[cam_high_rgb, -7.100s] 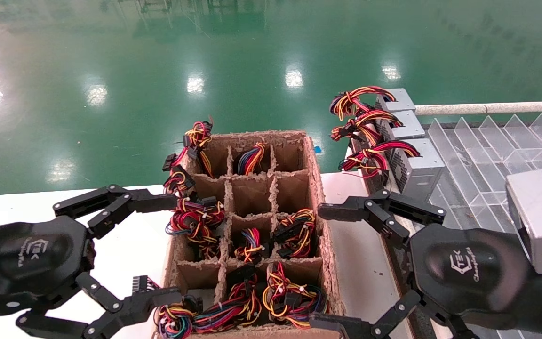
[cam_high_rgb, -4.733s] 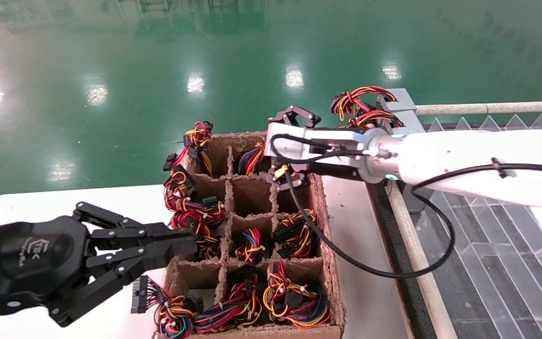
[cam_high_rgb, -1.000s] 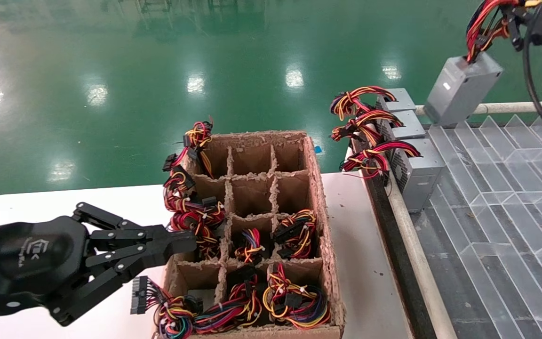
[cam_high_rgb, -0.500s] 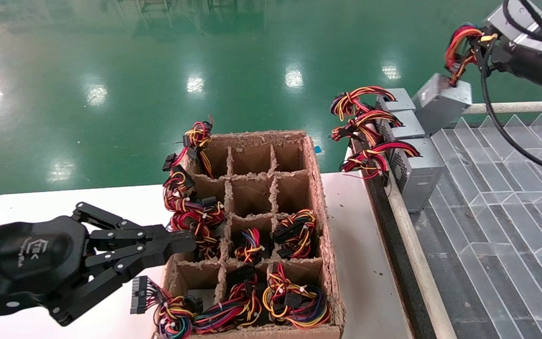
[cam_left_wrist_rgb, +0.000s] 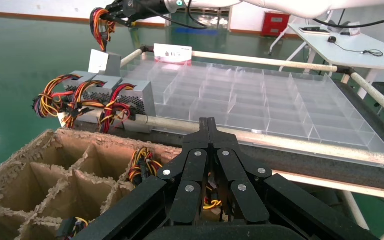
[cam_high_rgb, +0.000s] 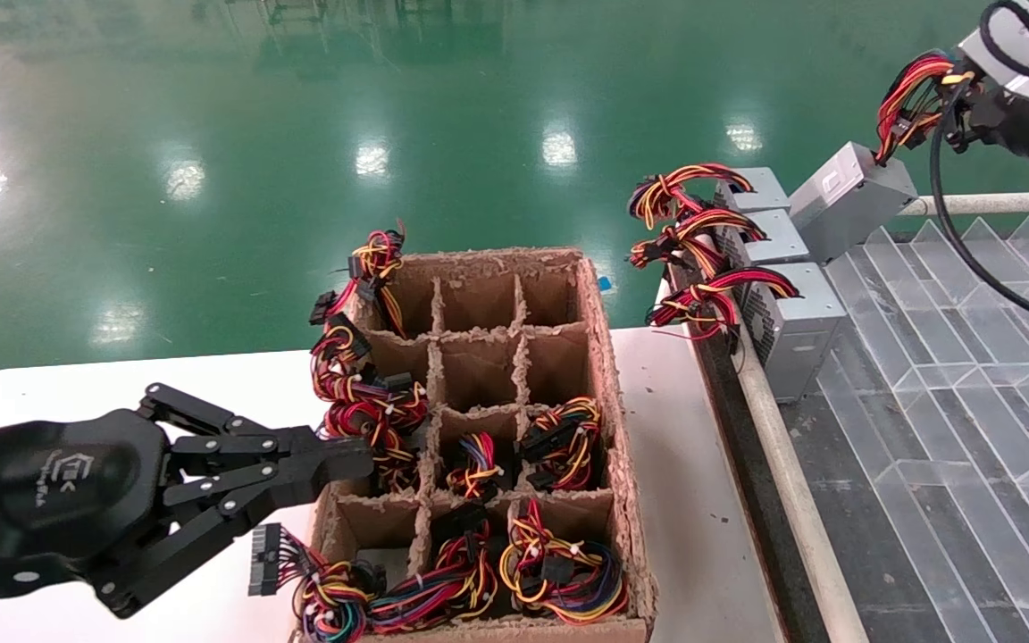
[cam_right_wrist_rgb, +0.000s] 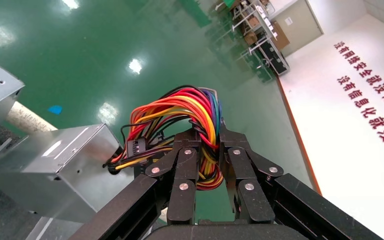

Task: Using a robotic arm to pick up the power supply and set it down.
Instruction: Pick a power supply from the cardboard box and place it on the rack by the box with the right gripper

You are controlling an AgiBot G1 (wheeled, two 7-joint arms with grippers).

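Right, my right claw is clamped on the wire loop, so the PSU hangs tilted from it, just beside the three boxes at the divider tray's far corner. Metal box looks heavy and stiff, the wires soft: likely to swing. The rail is close behind; the tray is open nearer me. Left claw is closed on nothing beside the carton.

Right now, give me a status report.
Right gripper shut on wire bundle, power supply dangling above clear tray. Left gripper shut, parked by carton. Three supplies close alongside.
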